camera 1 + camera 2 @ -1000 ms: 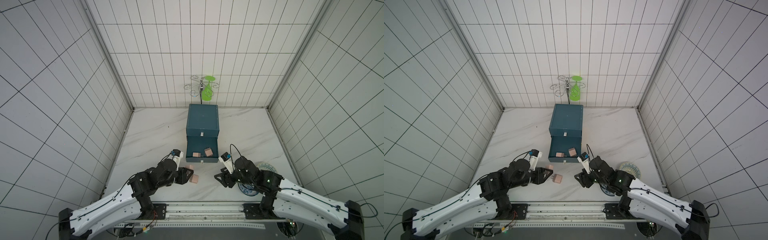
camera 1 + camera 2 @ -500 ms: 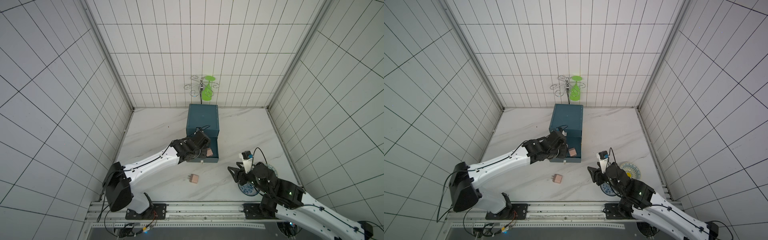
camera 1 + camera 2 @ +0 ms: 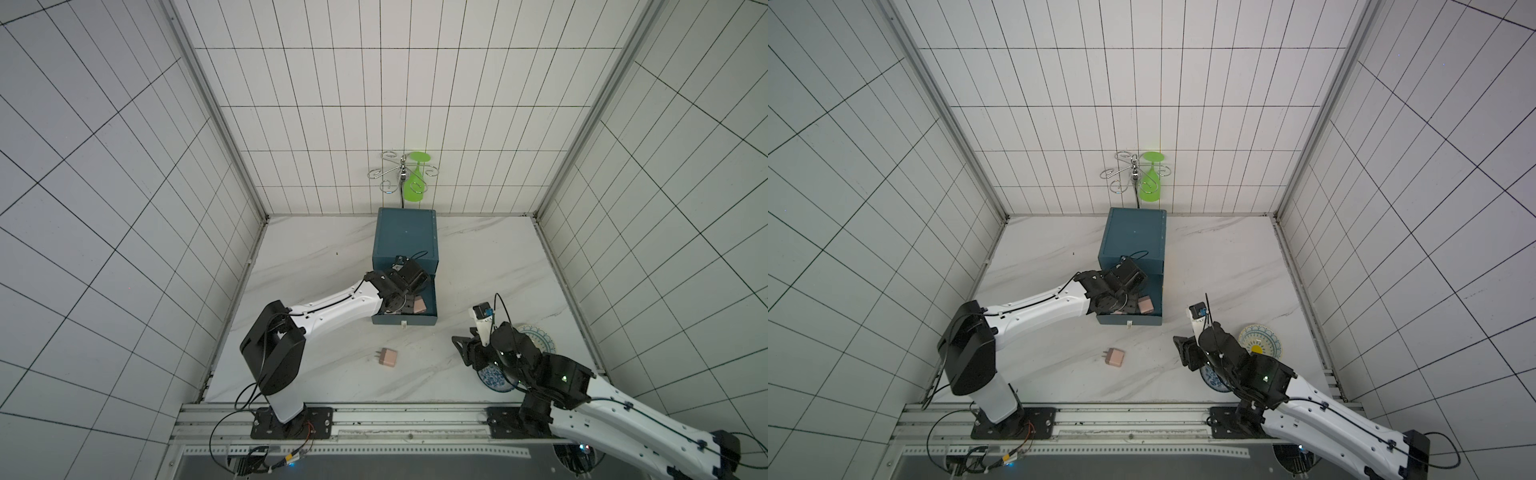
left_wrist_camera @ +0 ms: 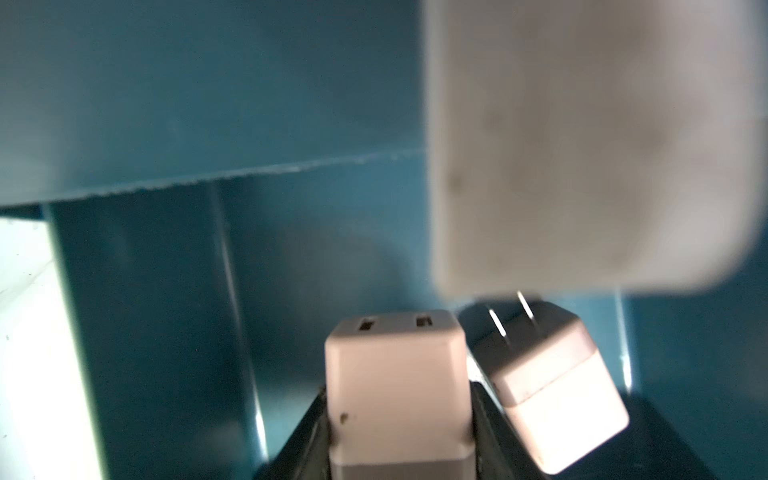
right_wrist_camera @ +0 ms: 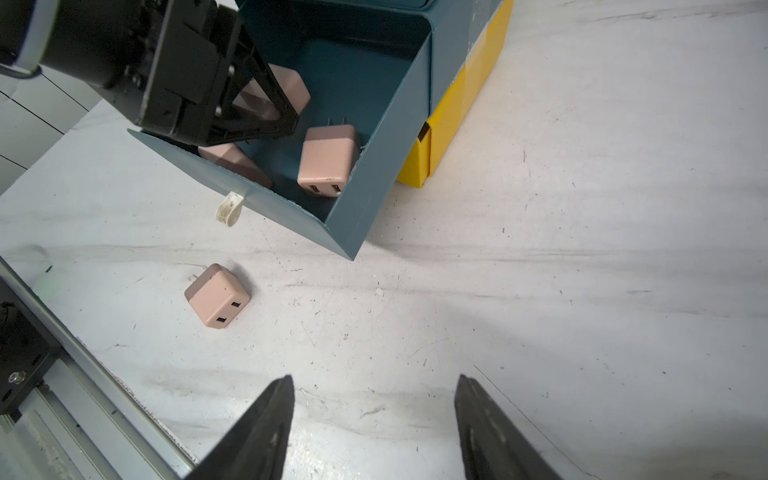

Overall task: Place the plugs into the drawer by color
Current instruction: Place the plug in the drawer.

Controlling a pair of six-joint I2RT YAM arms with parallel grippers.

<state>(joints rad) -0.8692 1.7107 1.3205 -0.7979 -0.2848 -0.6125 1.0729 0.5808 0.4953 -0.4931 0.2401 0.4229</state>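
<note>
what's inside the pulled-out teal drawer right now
Three peach-pink plugs: a loose plug, a second plug half hidden behind the drawer front, and a third plug gripped by the left gripper. The floor beneath that gripper is covered.

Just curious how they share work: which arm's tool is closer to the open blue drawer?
Left. The left tool is inside the drawer, gripping a pink plug; the right tool hangs open over the table, apart from it.
</note>
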